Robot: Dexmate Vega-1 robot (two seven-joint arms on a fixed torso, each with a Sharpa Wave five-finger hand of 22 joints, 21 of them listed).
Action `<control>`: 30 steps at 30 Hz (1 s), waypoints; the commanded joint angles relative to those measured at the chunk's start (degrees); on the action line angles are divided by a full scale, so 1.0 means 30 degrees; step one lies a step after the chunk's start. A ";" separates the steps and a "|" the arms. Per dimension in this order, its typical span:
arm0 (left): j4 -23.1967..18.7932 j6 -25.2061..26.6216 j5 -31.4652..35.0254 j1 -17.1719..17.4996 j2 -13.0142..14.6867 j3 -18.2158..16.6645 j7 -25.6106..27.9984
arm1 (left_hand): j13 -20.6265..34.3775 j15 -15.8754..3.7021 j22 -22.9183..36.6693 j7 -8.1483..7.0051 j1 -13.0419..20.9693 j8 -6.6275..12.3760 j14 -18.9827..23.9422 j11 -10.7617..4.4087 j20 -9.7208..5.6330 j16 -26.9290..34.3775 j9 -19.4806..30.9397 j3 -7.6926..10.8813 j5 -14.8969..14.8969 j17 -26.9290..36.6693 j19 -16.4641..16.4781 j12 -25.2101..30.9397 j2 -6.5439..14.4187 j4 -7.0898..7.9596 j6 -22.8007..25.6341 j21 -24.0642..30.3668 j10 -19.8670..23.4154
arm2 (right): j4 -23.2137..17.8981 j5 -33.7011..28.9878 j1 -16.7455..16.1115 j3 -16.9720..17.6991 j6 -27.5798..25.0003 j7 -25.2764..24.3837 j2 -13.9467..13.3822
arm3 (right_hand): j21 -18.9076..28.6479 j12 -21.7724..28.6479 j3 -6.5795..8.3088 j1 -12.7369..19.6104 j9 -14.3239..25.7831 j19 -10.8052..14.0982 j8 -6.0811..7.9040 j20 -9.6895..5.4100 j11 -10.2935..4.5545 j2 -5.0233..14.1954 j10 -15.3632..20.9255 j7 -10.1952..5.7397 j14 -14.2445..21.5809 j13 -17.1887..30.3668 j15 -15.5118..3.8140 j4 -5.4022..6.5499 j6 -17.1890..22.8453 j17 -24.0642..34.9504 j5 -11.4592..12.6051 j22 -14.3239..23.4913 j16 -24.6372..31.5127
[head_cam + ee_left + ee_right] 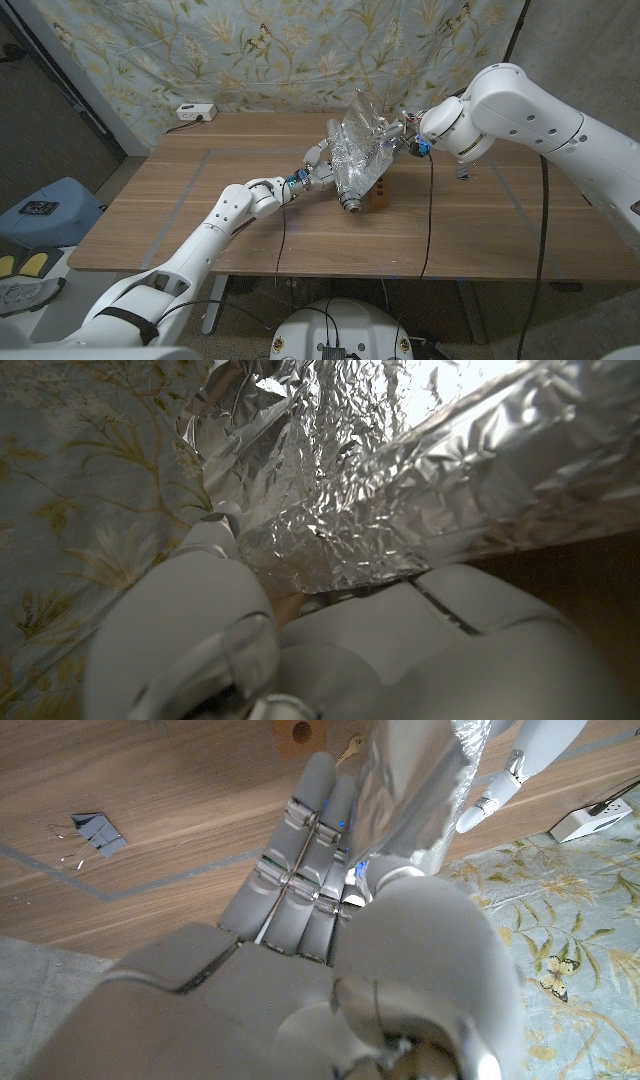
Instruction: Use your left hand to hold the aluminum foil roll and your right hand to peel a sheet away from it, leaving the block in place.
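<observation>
Foil: crinkled silver, the foil roll point(352, 183) is held up above mid-counter, at a slant with one end toward the robot; a loose sheet point(366, 128) rises from it, lifted high and creased.
Left hand: the left hand point(322, 170) wraps its fingers point(215, 535) against the roll, gripping it, apparently to hold it steady so the pull unwinds foil instead of dragging the roll.
Right hand: the right hand point(408, 135) holds the sheet's raised edge; its fingers point(305, 830) are closed along the foil, drawing it up and away from the roll.
Block: a small brown block point(381, 192) stands just beside the roll's near end, on the counter point(200, 200); the lift looks angled to spare it.
Stage: peeling seems well underway, sheet not yet free.
Elsewhere: a binder clip point(92, 830) lies apart on the wood; a white power strip point(194, 112) sits at the far edge.
</observation>
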 commanded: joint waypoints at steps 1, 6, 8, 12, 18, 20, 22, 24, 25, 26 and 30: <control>0.0191 0.0358 -0.0416 0.0108 -0.0216 -0.0112 0.0057 | 0.0023 0.0010 0.0034 0.0064 0.0080 -0.0008 0.0086 -0.0095 0.0021 0.0031 -0.0004 -0.0036 -0.0061 0.0030 0.0180 -0.0002 0.0170 -0.0072 0.0197 -0.0086 -0.0003 | 0.0118 0.2233 0.0574 -0.0195 -0.0001 -0.1944 -0.0391 | 0.0156 0.0107 -0.0115 0.0321 0.0135 0.0060 0.0003 -0.0060 0.0006 -0.0024 0.0148 0.0188 0.0154 0.0080 -0.0074 -0.0048 0.0192 0.0143 0.0123 0.0066 -0.0082; 0.0365 0.0465 -0.0550 0.0103 -0.0301 -0.0166 0.0063 | -0.0011 0.0006 0.0032 0.0052 0.0069 -0.0014 0.0111 -0.0087 0.0021 0.0033 -0.0008 -0.0040 -0.0098 -0.0016 0.0211 -0.0011 0.0178 -0.0090 0.0244 -0.0102 -0.0008 | 0.0209 0.2817 0.0981 -0.0485 -0.0001 -0.2367 -0.0455 | 0.0225 0.0087 -0.0115 0.0349 0.0157 0.0055 -0.0023 -0.0096 0.0050 -0.0004 0.0105 0.0218 0.0167 0.0084 -0.0080 -0.0026 0.0201 0.0186 0.0130 0.0061 -0.0108; 0.0452 0.0519 -0.0617 0.0089 -0.0335 -0.0199 0.0032 | -0.0019 0.0013 0.0032 0.0056 0.0058 -0.0016 0.0125 -0.0079 0.0023 0.0038 -0.0009 -0.0043 -0.0107 -0.0024 0.0211 -0.0012 0.0183 -0.0087 0.0253 -0.0109 -0.0007 | 0.0303 0.3122 0.1164 -0.0625 -0.0001 -0.2593 -0.0448 | 0.0248 0.0079 -0.0123 0.0346 0.0170 0.0043 -0.0040 -0.0101 0.0028 0.0000 0.0131 0.0188 0.0165 0.0057 -0.0089 -0.0009 0.0183 0.0199 0.0129 0.0059 -0.0124; 0.0561 0.0624 -0.0639 0.0035 -0.0345 -0.0207 -0.0021 | -0.0039 0.0014 0.0031 0.0075 0.0036 -0.0024 0.0150 -0.0065 0.0019 0.0045 -0.0010 -0.0045 -0.0129 -0.0046 0.0241 -0.0013 0.0205 -0.0082 0.0269 -0.0115 -0.0002 | 0.0420 0.3454 0.1394 -0.0801 -0.0001 -0.2847 -0.0435 | 0.0306 0.0086 -0.0136 0.0368 0.0205 0.0061 -0.0058 -0.0114 0.0057 -0.0012 0.0135 0.0242 0.0196 0.0073 -0.0080 -0.0007 0.0165 0.0230 0.0132 0.0054 -0.0131; 0.0840 0.0789 -0.0653 -0.0104 -0.0390 -0.0210 -0.0226 | -0.0070 -0.0003 0.0030 0.0049 0.0015 -0.0014 0.0155 -0.0059 0.0022 0.0038 -0.0011 -0.0046 -0.0162 -0.0087 0.0253 -0.0012 0.0218 -0.0092 0.0350 -0.0139 0.0017 | 0.0529 0.3970 0.1655 -0.0947 -0.0001 -0.3370 -0.0430 | 0.0393 0.0093 -0.0146 0.0430 0.0247 0.0084 -0.0072 -0.0116 0.0077 -0.0027 0.0146 0.0267 0.0249 0.0086 -0.0065 -0.0024 0.0183 0.0265 0.0138 0.0048 -0.0142; 0.0880 0.0846 -0.0681 -0.0121 -0.0408 -0.0236 -0.0200 | -0.0082 0.0002 0.0030 0.0118 0.0003 0.0002 0.0173 -0.0038 0.0022 0.0045 -0.0011 -0.0044 -0.0174 -0.0097 0.0259 -0.0014 0.0236 -0.0087 0.0412 -0.0147 0.0017 | 0.0475 0.3900 0.1689 -0.0971 -0.0001 -0.3370 -0.0453 | 0.0421 0.0098 -0.0146 0.0460 0.0241 0.0085 -0.0085 -0.0122 0.0058 -0.0038 0.0143 0.0261 0.0252 0.0099 -0.0084 -0.0036 0.0203 0.0286 0.0140 0.0045 -0.0150; 0.0895 0.0861 -0.0682 -0.0121 -0.0415 -0.0262 -0.0207 | -0.0098 0.0002 0.0030 0.0156 -0.0015 0.0024 0.0198 -0.0039 0.0017 0.0053 -0.0010 -0.0042 -0.0189 -0.0113 0.0291 -0.0003 0.0254 -0.0083 0.0499 -0.0149 0.0051 | 0.0428 0.3877 0.1689 -0.0944 -0.0001 -0.3370 -0.0469 | 0.0453 0.0101 -0.0150 0.0458 0.0244 0.0081 -0.0105 -0.0123 0.0056 -0.0029 0.0150 0.0247 0.0240 0.0104 -0.0070 -0.0017 0.0198 0.0301 0.0141 0.0043 -0.0174; 0.0930 0.0870 -0.0655 -0.0143 -0.0417 -0.0268 -0.0242 | -0.0105 -0.0004 0.0029 0.0176 -0.0025 0.0023 0.0219 -0.0039 0.0019 0.0062 -0.0010 -0.0035 -0.0194 -0.0117 0.0296 -0.0003 0.0275 -0.0075 0.0513 -0.0154 0.0055 | 0.0361 0.3850 0.1753 -0.0990 -0.0001 -0.3370 -0.0515 | 0.0474 0.0094 -0.0158 0.0448 0.0250 0.0062 -0.0123 -0.0125 0.0069 -0.0020 0.0113 0.0282 0.0247 0.0122 -0.0017 0.0006 0.0189 0.0311 0.0141 0.0041 -0.0187; 0.0958 0.0880 -0.0639 -0.0163 -0.0419 -0.0266 -0.0268 | -0.0113 0.0003 0.0030 0.0227 -0.0039 0.0010 0.0245 0.0004 0.0025 0.0075 -0.0010 -0.0030 -0.0200 -0.0118 0.0282 -0.0007 0.0311 -0.0059 0.0496 -0.0167 0.0051 | 0.0332 0.3844 0.1785 -0.1006 -0.0001 -0.3370 -0.0532 | 0.0484 0.0091 -0.0157 0.0454 0.0264 0.0047 -0.0123 -0.0131 0.0056 -0.0019 0.0089 0.0260 0.0238 0.0134 -0.0058 0.0007 0.0190 0.0320 0.0142 0.0040 -0.0200; 0.0972 0.0873 -0.0622 -0.0171 -0.0425 -0.0269 -0.0296 | -0.0120 0.0007 0.0030 0.0232 -0.0049 0.0009 0.0241 0.0001 0.0027 0.0071 -0.0009 -0.0031 -0.0209 -0.0126 0.0279 -0.0014 0.0316 -0.0058 0.0508 -0.0174 0.0036 | 0.0306 0.3845 0.1813 -0.1011 -0.0001 -0.3370 -0.0549 | 0.0493 0.0094 -0.0162 0.0452 0.0271 0.0038 -0.0131 -0.0131 0.0056 -0.0026 0.0096 0.0245 0.0243 0.0136 -0.0058 0.0010 0.0179 0.0345 0.0141 0.0039 -0.0193; 0.1008 0.0920 -0.0641 -0.0186 -0.0453 -0.0314 -0.0297 | -0.0141 -0.0006 0.0031 0.0230 -0.0071 0.0019 0.0258 -0.0016 0.0019 0.0069 -0.0008 -0.0027 -0.0227 -0.0149 0.0316 -0.0007 0.0327 -0.0061 0.0578 -0.0179 0.0062 | 0.0204 0.3785 0.1923 -0.1047 -0.0001 -0.3370 -0.0610 | 0.0542 0.0094 -0.0152 0.0498 0.0277 0.0027 -0.0152 -0.0141 0.0079 -0.0016 0.0131 0.0234 0.0262 0.0124 -0.0069 0.0000 0.0196 0.0375 0.0149 0.0035 -0.0211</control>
